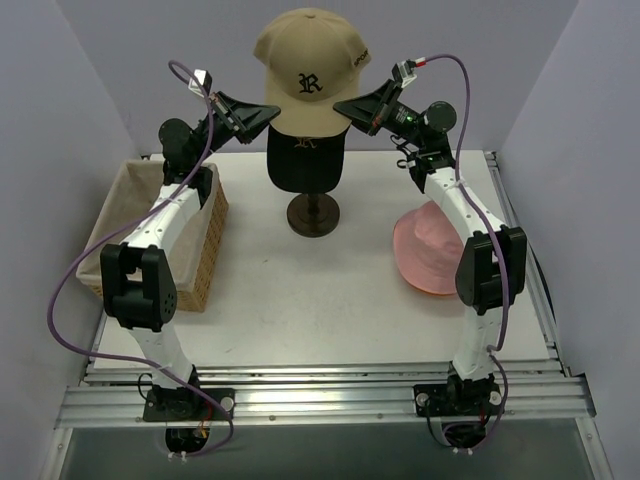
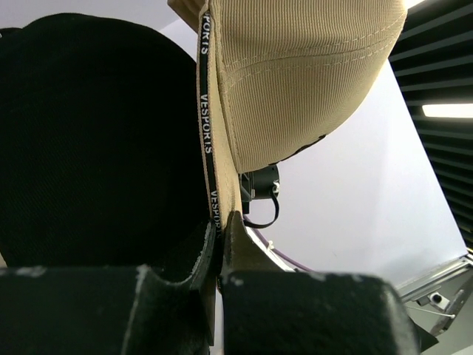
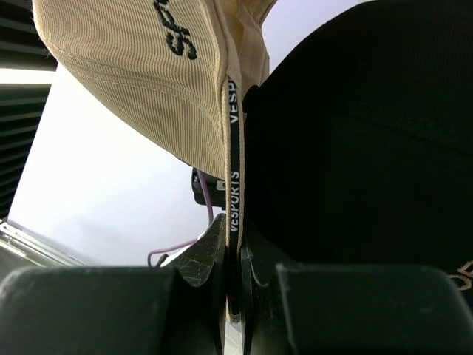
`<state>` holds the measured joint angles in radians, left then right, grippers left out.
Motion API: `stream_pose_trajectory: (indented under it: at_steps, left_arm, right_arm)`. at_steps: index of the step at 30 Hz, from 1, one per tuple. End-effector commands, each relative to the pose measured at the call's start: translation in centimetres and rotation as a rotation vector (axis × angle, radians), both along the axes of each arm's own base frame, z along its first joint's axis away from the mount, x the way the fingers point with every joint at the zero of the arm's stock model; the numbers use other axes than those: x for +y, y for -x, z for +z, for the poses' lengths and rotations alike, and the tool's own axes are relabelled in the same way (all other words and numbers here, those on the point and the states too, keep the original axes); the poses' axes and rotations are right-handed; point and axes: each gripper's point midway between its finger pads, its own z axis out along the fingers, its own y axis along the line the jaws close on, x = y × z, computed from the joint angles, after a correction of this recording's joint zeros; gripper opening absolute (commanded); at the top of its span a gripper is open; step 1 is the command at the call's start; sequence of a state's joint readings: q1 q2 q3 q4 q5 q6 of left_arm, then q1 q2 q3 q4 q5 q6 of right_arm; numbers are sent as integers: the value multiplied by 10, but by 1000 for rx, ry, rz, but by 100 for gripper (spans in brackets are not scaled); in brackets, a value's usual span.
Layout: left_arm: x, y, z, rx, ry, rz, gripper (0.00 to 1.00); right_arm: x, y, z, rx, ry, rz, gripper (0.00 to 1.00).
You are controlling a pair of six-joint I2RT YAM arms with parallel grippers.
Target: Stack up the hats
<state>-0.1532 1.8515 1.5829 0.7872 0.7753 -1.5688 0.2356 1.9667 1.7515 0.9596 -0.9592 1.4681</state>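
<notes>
Tan cap [image 1: 308, 75]: it hangs in the air at 12 o'clock, right above the black cap [image 1: 305, 160]. Its brim points to 6 o'clock.
Black cap: it sits on the head form, which stands on a dark stand [image 1: 313, 212] at the back middle of the tabletop [image 1: 300, 310].
Left hand [image 1: 262, 115]: pinched tight on the tan cap's edge at the cap's 9 o'clock side.
Right hand [image 1: 350, 107]: pinched tight on the same edge at the 3 o'clock side.
Pink hat [image 1: 425, 250]: it lies on the tabletop at 3 o'clock, partly behind the right arm. A thin orange rim peeks out under it, so I think the orange hat [image 1: 428, 291] is below.
Step now: I think the tan cap is about to go down over the black one.
Doing it well: both hands should go down together, slowly, with the cap level and brim over brim. Let go only when it sits snug.
Watch out: a push from one side could tip the stand.
</notes>
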Motion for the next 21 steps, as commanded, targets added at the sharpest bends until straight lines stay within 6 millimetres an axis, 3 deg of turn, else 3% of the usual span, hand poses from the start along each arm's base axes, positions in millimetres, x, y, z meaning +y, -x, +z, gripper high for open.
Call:
stream_pose_trajectory:
  at_steps: [1, 4, 21]
  left_arm:
    - [-11, 12, -21, 16, -47, -84, 2]
    - [-10, 19, -16, 7, -57, -81, 2]
    - [-8, 32, -30, 52, -95, -71, 2]
  right_arm:
    - [-2, 14, 24, -80, -38, -34, 0]
    - [-2, 17, 28, -83, -45, -34, 0]
    - [-4, 31, 14, -55, -49, -27, 0]
